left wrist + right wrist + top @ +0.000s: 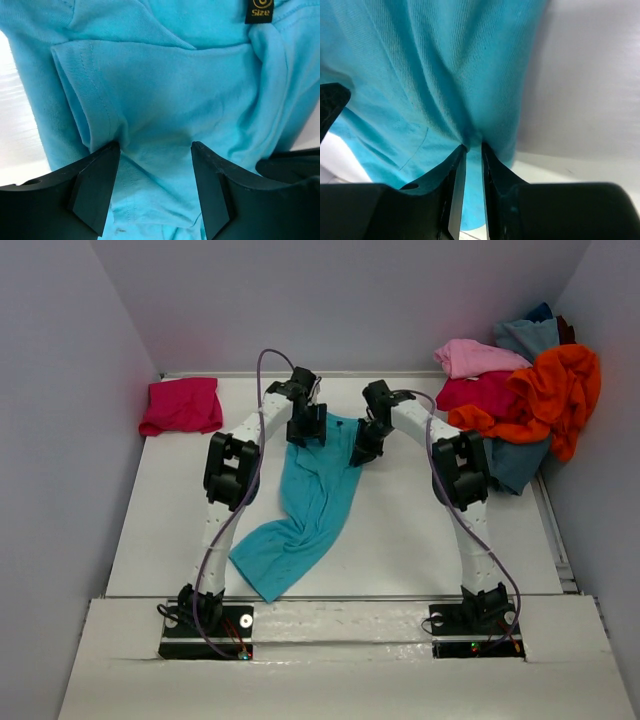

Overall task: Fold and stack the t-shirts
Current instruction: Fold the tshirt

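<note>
Pale grey walls (350,300) close in a white counter (420,530) on three sides. The turquoise t-shirt (300,530) lies across it, running from the middle of the far edge toward the near edge left of centre. It is twisted into a long crumpled band rather than spread flat.

Both arms reach to its far end. The right tool (472,147) is narrow, its jaws pinched on a fold of the turquoise cloth. Creases fan away from the pinch, which suggests it is holding that edge taut. The left tool (155,147) stands wide, its fingers either side of a ridge of cloth beside a sleeve hem, with nothing clamped. The size label (259,11) at the collar shows just beyond. I judge it is lined up for a second hold near the shoulder, so the pair can draw the shirt open before folding.

At the far left corner rests a magenta t-shirt (182,405) in a compact bundle, apparently folded, well apart from the arms. The far right corner holds a heap: an orange t-shirt (560,390) draped in front, a light pink t-shirt (475,357) on top, a crimson t-shirt (480,392) beneath that, and a dusty blue t-shirt (525,337) behind. Neither group blocks the tools. The main hindrance looks to be the twist in the turquoise shirt itself.
</note>
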You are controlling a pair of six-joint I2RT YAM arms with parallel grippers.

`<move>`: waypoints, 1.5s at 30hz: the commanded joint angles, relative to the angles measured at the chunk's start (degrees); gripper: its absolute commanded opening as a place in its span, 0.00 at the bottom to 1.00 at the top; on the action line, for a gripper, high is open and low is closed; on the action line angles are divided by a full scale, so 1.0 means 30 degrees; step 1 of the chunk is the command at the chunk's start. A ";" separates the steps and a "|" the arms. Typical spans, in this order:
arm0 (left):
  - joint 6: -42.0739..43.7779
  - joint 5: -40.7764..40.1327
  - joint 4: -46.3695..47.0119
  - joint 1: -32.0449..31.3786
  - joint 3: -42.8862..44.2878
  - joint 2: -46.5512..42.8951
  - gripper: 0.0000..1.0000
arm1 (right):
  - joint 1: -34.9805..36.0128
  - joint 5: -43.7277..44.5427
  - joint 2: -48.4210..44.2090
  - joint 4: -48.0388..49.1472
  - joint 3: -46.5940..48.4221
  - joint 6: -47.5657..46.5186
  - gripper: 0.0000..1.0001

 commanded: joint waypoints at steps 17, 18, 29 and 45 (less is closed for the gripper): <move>-0.0443 -0.7293 -0.2049 0.1077 0.5648 0.4688 0.74 | 0.0568 -0.0807 0.0841 -0.0179 0.4898 -0.2017 0.58; -0.0443 -0.7293 -0.1903 0.1077 0.5911 0.4805 0.74 | 0.0570 -0.0778 0.0516 -0.0530 0.4781 -0.2253 0.59; -0.1935 -0.6911 -0.1755 0.1838 0.6820 0.4953 0.74 | 0.4404 -0.1862 -0.5633 -0.2056 -0.1104 -0.3281 0.59; -0.2055 -0.6618 -0.0905 0.3977 0.6822 0.4191 0.74 | 0.8742 -0.3473 -0.7429 0.2101 -0.7965 -0.0528 0.58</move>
